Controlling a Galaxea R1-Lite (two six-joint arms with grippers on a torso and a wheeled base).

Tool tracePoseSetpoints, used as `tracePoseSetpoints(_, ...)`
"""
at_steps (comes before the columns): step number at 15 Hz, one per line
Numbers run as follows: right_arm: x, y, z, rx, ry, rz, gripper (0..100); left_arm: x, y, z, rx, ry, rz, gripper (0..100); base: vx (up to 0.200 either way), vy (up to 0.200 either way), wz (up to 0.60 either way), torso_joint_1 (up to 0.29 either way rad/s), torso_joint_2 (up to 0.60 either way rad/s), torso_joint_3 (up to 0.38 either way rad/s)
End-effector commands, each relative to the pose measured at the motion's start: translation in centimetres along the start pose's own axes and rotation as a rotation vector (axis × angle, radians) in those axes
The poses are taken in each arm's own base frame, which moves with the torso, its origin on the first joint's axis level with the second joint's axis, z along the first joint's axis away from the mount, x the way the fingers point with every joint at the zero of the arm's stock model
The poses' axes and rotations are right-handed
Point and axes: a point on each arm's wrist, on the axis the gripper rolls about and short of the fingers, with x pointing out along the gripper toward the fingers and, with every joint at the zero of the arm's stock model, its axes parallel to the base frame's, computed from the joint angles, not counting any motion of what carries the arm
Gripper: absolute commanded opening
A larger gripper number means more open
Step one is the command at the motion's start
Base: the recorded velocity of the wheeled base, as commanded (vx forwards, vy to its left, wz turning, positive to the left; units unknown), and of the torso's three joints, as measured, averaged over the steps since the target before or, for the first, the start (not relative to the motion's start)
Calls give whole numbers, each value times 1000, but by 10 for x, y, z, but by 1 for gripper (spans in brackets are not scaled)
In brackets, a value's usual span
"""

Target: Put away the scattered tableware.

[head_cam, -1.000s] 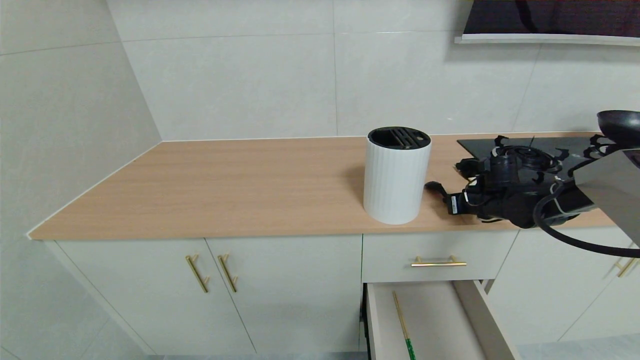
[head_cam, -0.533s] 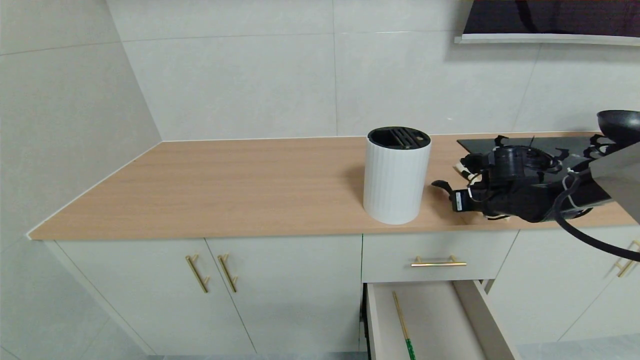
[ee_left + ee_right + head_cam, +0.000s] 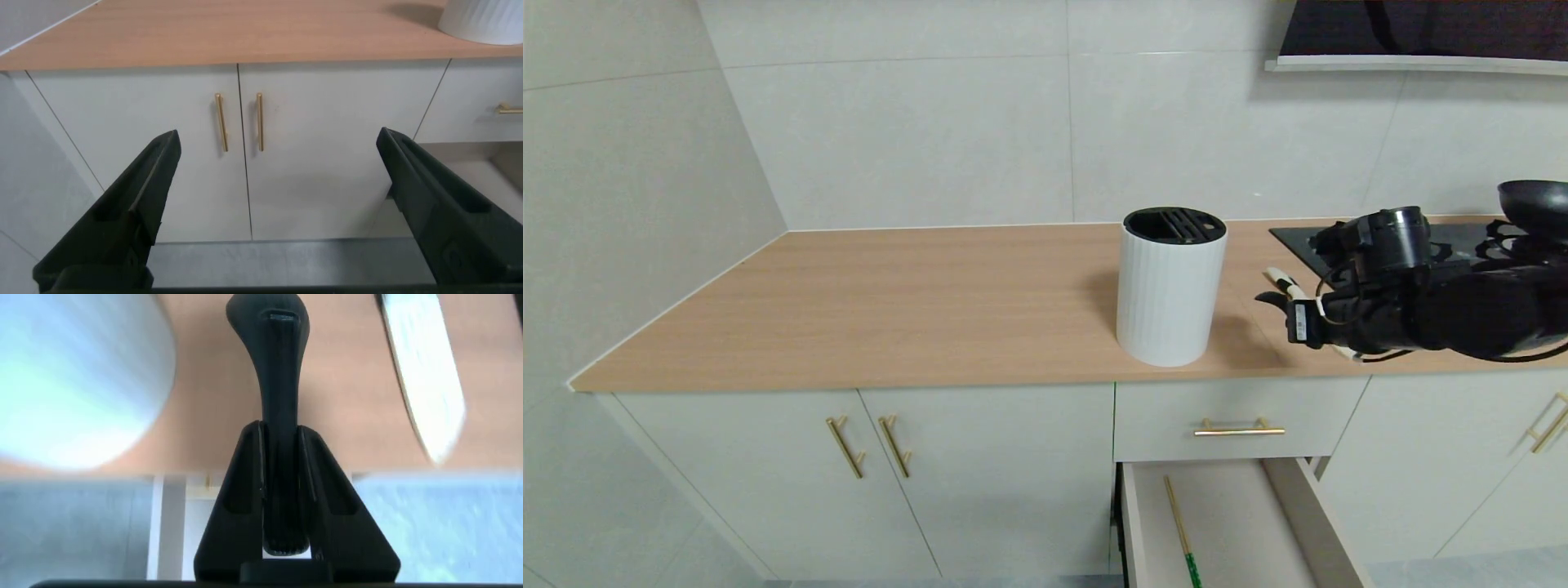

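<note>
While one green-tipped wooden chopstick [image 3: 1178, 523] lies in the open white drawer [image 3: 1233, 523], a flat white utensil with a black band [image 3: 1282, 282] remains on the wooden desk [image 3: 931, 302], right of the white ribbed holder [image 3: 1170, 286]. The right hand [image 3: 1271, 300], fingers pressed together on a black handle, hangs just near of it. The left hand [image 3: 278, 204] gapes wide.

I'm seeing a black handle [image 3: 276, 392] sitting pinched in the right gripper [image 3: 1286, 309] at the white holder's [image 3: 1172, 286] three o'clock, with a white utensil [image 3: 1280, 279] lying just beside it on the counter — and a green-ended chopstick [image 3: 1178, 523] lying in the open drawer [image 3: 1233, 523] at six.
</note>
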Motion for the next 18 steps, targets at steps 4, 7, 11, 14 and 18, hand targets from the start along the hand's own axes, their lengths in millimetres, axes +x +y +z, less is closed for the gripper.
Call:
tracePoseSetpoints(4, -97, -9, -34, -2, -20, 42, 0, 0, 0, 0, 0, 0, 1, 100, 0, 0, 0, 0, 0, 0)
tracePoseSetpoints(7, -122, -16, -40, -3, -57, 57, 0, 0, 0, 0, 0, 0, 1, 100, 0, 0, 0, 0, 0, 0)
tracePoseSetpoints(11, -119, -16, -44, -11, -42, 52, 0, 0, 0, 0, 0, 0, 1, 100, 0, 0, 0, 0, 0, 0)
tracePoseSetpoints(14, -116, -16, -45, -14, -32, 50, 0, 0, 0, 0, 0, 0, 1, 100, 0, 0, 0, 0, 0, 0)
tracePoseSetpoints(18, -111, -14, -48, -20, -11, 51, 0, 0, 0, 0, 0, 0, 1, 100, 0, 0, 0, 0, 0, 0)
